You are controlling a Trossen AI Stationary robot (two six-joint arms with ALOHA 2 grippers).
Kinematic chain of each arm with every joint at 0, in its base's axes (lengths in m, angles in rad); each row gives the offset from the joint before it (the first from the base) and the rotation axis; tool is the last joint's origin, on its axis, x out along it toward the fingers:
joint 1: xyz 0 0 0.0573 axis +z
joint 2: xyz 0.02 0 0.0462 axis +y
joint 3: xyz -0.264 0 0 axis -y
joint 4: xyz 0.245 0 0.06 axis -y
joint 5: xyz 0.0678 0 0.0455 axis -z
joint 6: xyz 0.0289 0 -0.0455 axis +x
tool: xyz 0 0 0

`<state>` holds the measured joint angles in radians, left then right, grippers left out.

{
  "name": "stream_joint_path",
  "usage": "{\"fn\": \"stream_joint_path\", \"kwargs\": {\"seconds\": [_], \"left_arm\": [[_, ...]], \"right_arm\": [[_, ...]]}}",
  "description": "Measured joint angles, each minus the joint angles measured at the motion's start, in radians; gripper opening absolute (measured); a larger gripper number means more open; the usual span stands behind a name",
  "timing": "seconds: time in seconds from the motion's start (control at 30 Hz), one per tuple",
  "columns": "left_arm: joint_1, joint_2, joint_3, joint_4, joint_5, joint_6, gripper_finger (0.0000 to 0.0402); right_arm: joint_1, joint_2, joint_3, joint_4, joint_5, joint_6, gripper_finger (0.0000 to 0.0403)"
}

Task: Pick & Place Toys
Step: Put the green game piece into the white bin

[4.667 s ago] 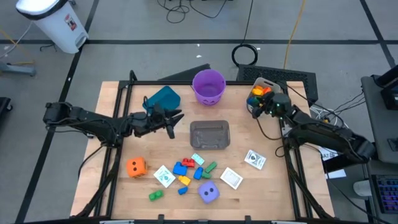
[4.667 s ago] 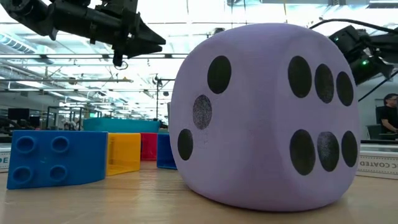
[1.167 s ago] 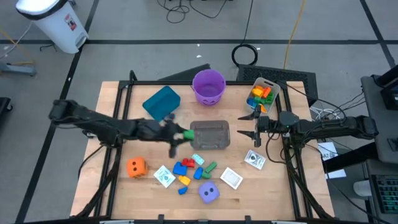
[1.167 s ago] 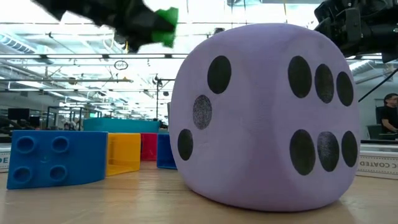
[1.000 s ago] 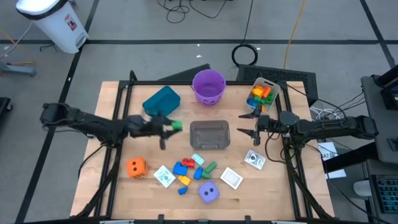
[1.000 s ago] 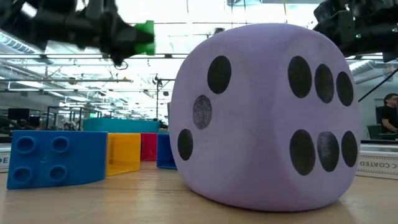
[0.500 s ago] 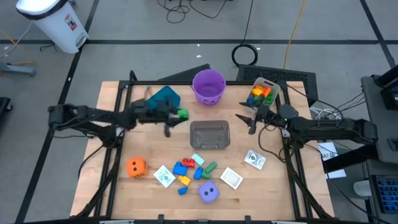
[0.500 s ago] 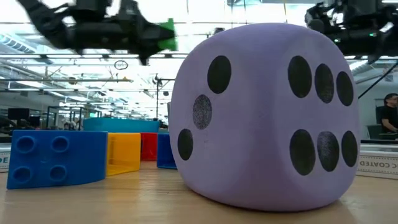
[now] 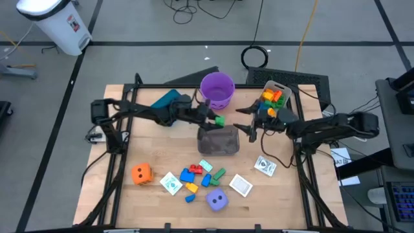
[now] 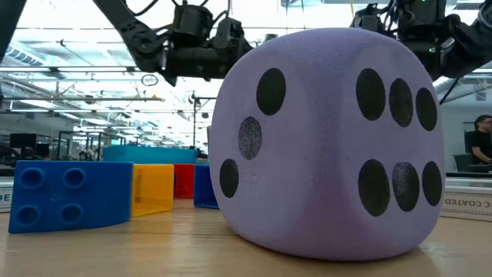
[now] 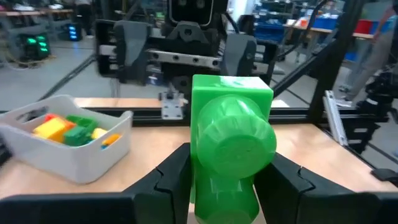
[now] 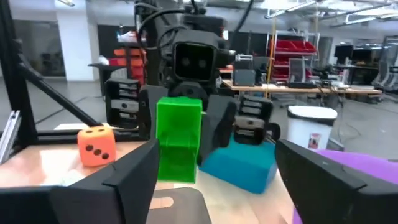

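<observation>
**Green block passed in the air**

Above the middle of the high view, my left gripper (image 9: 213, 119) was clamped on the green block (image 9: 219, 120), held over the grey tub (image 9: 218, 140). My right gripper (image 9: 247, 127) faced it with fingers spread wide, holding nothing. I judged the block light, hard and a bit slippery. I thought the free hollow end was the best place to grab.
</observation>
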<state>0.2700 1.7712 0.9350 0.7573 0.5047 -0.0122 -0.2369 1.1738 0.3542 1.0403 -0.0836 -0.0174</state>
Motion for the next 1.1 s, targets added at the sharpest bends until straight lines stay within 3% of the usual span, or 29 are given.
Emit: {"fn": "stream_joint_path", "kwargs": {"seconds": [0.27,0.57,0.73,1.1], "left_arm": [[-0.006,0.060,0.088,-0.083,-0.012,0.011,0.0144],[-0.025,0.058,0.105,-0.085,-0.053,0.012,0.0146],[-0.037,0.058,0.105,-0.115,-0.113,0.029,0.0147],[-0.037,0.058,0.105,-0.114,-0.142,0.007,0.0153]], "right_arm": [[0.023,0.110,0.063,0.064,-0.042,0.008,0.0312],[0.020,0.235,0.145,0.057,-0.076,0.051,0.0286],[0.021,0.235,0.148,0.057,-0.078,0.053,0.0242],[0.020,0.229,0.148,0.026,-0.076,0.060,0.0103]]}}
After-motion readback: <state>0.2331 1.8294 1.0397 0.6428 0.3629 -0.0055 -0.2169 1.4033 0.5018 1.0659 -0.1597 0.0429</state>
